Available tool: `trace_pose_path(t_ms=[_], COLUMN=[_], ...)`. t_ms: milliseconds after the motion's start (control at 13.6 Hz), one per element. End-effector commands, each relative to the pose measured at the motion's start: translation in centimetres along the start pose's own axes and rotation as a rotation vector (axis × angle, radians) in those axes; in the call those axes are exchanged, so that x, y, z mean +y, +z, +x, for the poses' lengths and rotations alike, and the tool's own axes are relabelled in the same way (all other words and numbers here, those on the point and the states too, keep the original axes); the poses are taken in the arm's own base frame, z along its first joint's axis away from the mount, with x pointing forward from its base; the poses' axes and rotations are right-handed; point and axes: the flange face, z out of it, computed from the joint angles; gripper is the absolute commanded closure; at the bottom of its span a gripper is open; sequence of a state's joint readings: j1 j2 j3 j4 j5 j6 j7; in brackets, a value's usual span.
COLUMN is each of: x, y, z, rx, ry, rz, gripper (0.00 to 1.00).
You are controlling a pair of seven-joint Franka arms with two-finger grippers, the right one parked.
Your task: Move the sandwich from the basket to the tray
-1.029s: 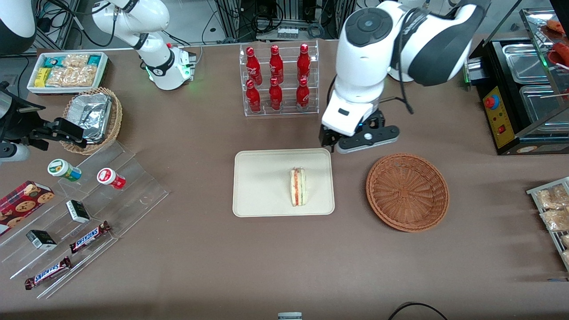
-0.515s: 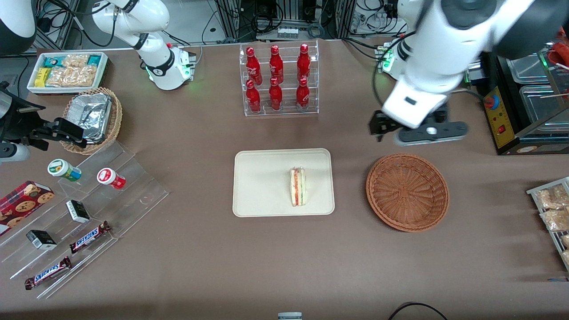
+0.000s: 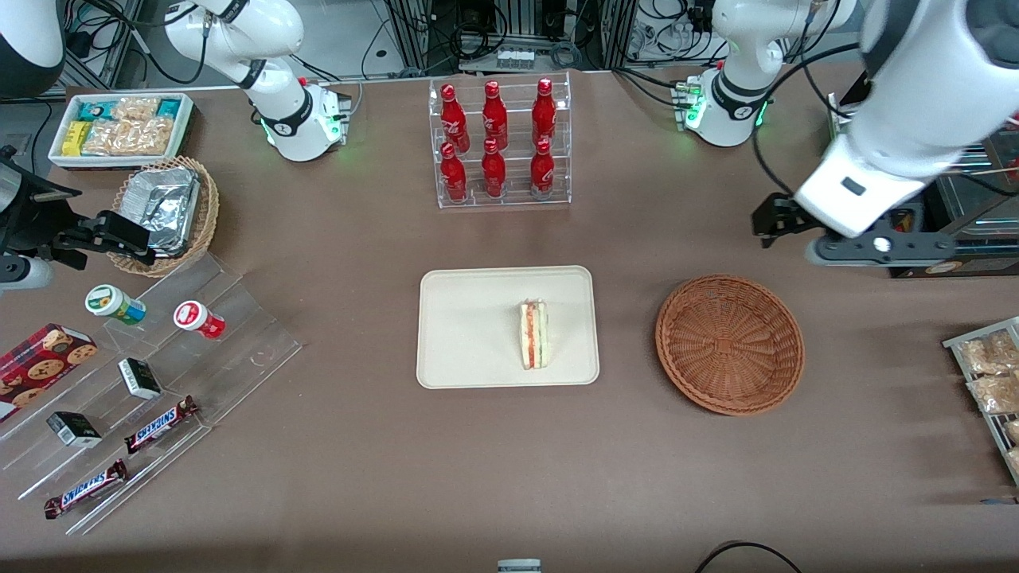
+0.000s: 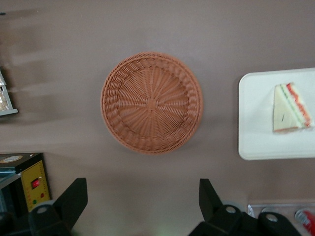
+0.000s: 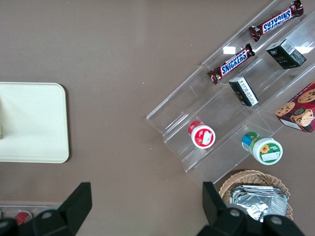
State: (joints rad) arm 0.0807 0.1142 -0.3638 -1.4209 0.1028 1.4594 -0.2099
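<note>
The sandwich (image 3: 534, 334) (image 4: 291, 109), a pale wedge with red and green layers, lies on the cream tray (image 3: 470, 326) (image 4: 256, 123), near the tray edge closest to the basket. The reddish-brown wicker basket (image 3: 729, 344) (image 4: 151, 102) sits beside the tray with nothing in it. My gripper (image 3: 876, 248) (image 4: 141, 196) hangs high over the table, farther from the front camera than the basket and toward the working arm's end. It is open, its two dark fingers (image 4: 74, 195) wide apart with only bare table between them.
A clear rack of red bottles (image 3: 499, 143) stands farther from the front camera than the tray. A black machine with a yellow panel (image 4: 22, 182) sits close by my gripper. A wire rack of snack packets (image 3: 987, 382) is at the working arm's end. Clear stepped shelves (image 3: 143, 382) lie toward the parked arm's end.
My gripper has swung from beside the tray's edge toward the working arm's end, passing the basket. The sandwich has stayed still on the tray.
</note>
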Motion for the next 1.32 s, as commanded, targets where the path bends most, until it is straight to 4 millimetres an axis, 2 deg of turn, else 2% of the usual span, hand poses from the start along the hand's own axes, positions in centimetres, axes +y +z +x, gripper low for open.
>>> trace_pose_path(t_ms=[0, 221, 515, 809, 1250], x=[-4.2, -6.0, -6.9, -6.3, -3.0], y=[-1.4, -1.6, -1.3, -1.1, -0.1], z=[-1.5, -2.4, -3.2, -3.2, -3.0], rx=[-0.028, -0.069, -0.118, -0.122, -0.138], ry=[0.013, 0.001, -0.019, -0.014, 0.042], rz=[-0.038, -0.04, -0.037, -0.034, -0.018], gripper=[0.0, 0.0, 0.0, 0.0, 0.0])
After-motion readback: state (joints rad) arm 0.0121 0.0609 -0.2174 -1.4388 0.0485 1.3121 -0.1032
